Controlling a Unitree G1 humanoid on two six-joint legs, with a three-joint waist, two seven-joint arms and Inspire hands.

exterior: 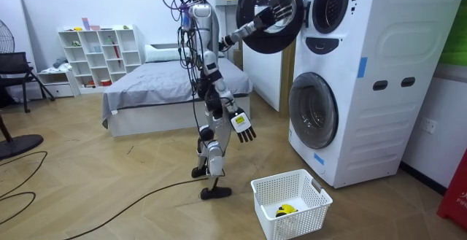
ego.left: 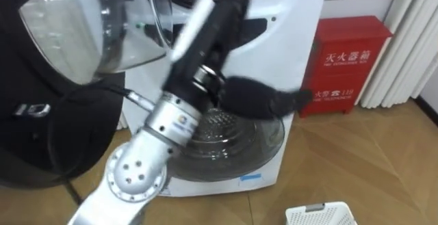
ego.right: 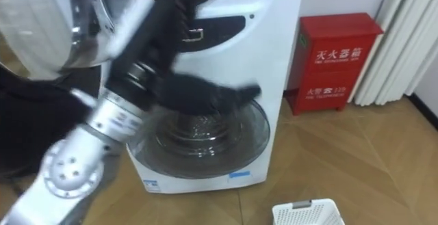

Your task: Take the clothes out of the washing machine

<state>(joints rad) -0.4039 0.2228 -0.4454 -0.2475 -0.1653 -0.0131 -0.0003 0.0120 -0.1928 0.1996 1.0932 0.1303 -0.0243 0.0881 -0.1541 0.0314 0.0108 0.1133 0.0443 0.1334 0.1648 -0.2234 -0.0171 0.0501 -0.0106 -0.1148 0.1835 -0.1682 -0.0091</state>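
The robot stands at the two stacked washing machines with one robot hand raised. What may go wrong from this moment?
1. The left robot hand is open at the open upper door and has not reached inside yet; a push may swing the door shut or towards the robot.
2. The white basket stands on the floor near the robot's feet; a step forward may kick it.
The right robot hand hangs open, idle.

White basket [exterior: 293, 222] on wooden floor [exterior: 109, 189]
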